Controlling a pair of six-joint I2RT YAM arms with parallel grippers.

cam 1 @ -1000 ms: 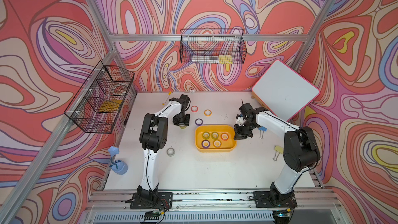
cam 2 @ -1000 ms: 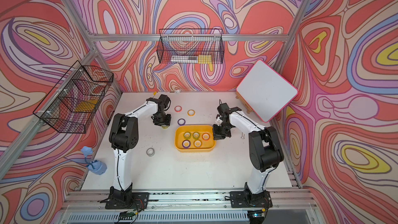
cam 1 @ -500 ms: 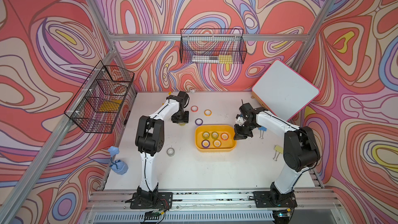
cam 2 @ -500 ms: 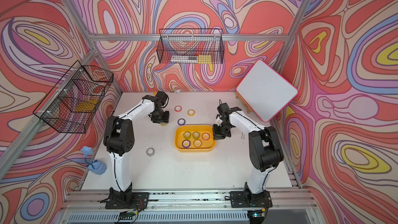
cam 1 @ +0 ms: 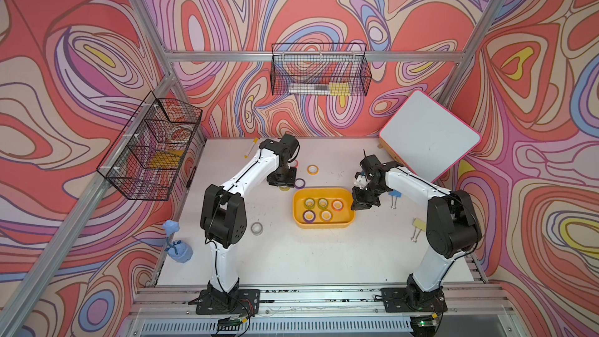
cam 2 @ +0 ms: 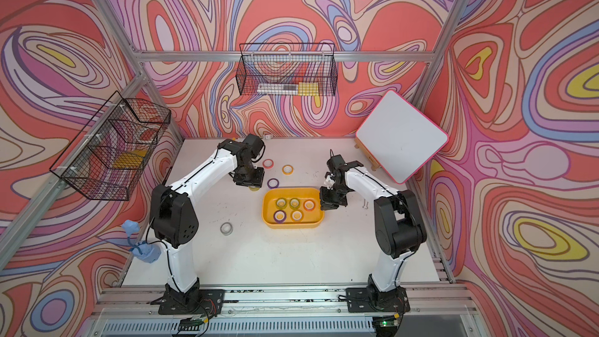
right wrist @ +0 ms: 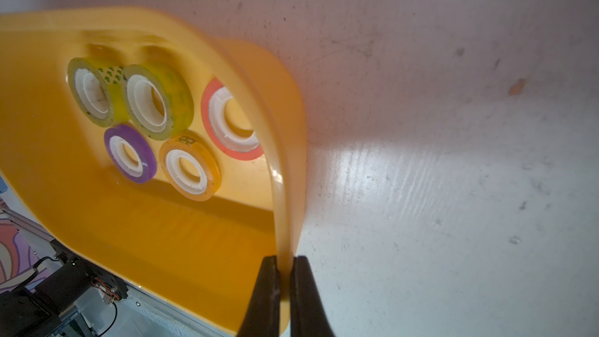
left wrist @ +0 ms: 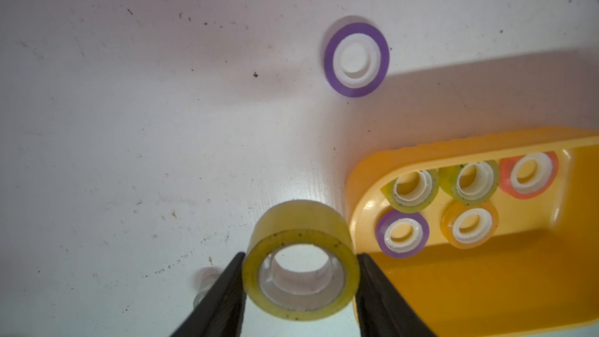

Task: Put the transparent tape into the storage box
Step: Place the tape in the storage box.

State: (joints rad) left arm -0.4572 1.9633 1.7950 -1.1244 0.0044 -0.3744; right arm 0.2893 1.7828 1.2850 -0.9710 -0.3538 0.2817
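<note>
My left gripper [left wrist: 300,255] is shut on a yellow transparent tape roll [left wrist: 299,222], one finger on each side, well above the table beside the far left corner of the yellow-orange storage box [left wrist: 372,163]. In both top views that gripper [cam 1: 284,185] [cam 2: 249,183] hangs close to the box [cam 1: 321,224] [cam 2: 291,225], which has several tape rolls inside. My right gripper [right wrist: 284,258] [cam 1: 363,204] is shut on the box's right rim [right wrist: 285,108]. A clear tape roll [cam 1: 256,228] [cam 2: 226,228] lies on the table left of the box.
Loose purple [cam 1: 299,183], orange [cam 1: 312,169] and pink [cam 2: 267,163] rolls lie behind the box. Binder clips [cam 1: 416,230] sit at the right, a whiteboard [cam 1: 428,136] leans at the back right, a blue cloth figure [cam 1: 176,248] is at the left edge. Black wire baskets [cam 1: 152,147] hang on the walls.
My left arm has shifted its elbow and carried the yellow roll a little to the right, toward the box. The right arm and the box have not moved.
</note>
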